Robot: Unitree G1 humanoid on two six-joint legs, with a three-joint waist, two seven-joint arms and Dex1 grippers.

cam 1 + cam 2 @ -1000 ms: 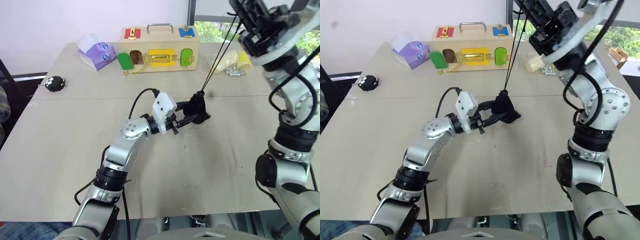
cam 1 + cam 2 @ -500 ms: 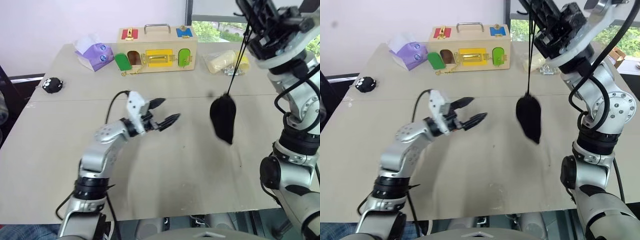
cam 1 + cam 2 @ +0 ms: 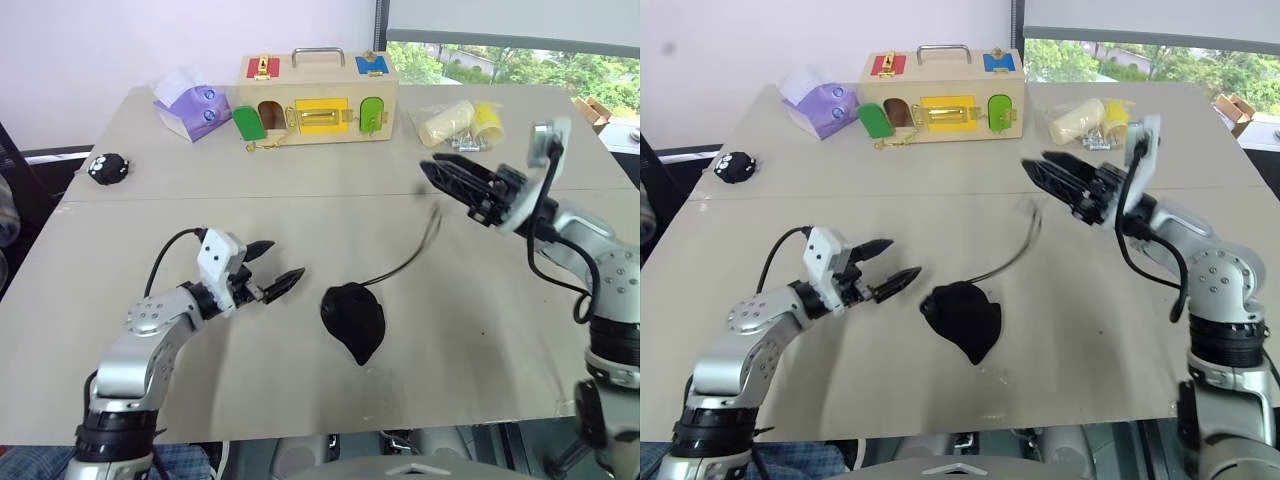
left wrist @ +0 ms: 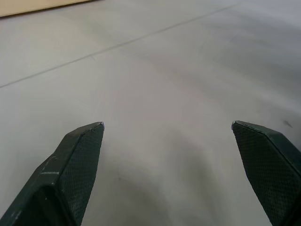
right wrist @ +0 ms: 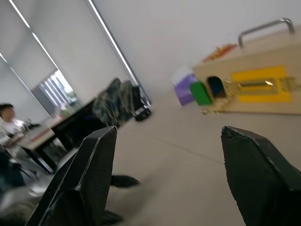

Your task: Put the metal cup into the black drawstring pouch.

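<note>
The black drawstring pouch [image 3: 352, 318] lies bulging on the table's middle. Its thin cord [image 3: 410, 255] curves away toward the right arm and is free of both grippers. My left gripper [image 3: 284, 259] is open just left of the pouch, a short gap away, with its fingers pointing past it; in the left wrist view its fingertips [image 4: 84, 141] stand wide over bare tabletop. My right gripper [image 3: 432, 166] hovers open above the table, beyond the cord's far end, holding nothing. Its fingers [image 5: 96, 160] are spread wide in the right wrist view. The metal cup is out of view.
A wooden latch box [image 3: 318, 95] stands at the table's back, with a purple tissue box [image 3: 188, 105] to its left. A black fuzzy ball [image 3: 108, 167] sits at the far left edge. A yellow cup and plastic bag [image 3: 460, 122] lie back right. A person [image 5: 9, 123] sits in the background.
The pouch hung by its cord from my raised, shut right gripper; now it lies on the table. The right gripper has dropped low and opened. My left gripper pulled back leftward.
</note>
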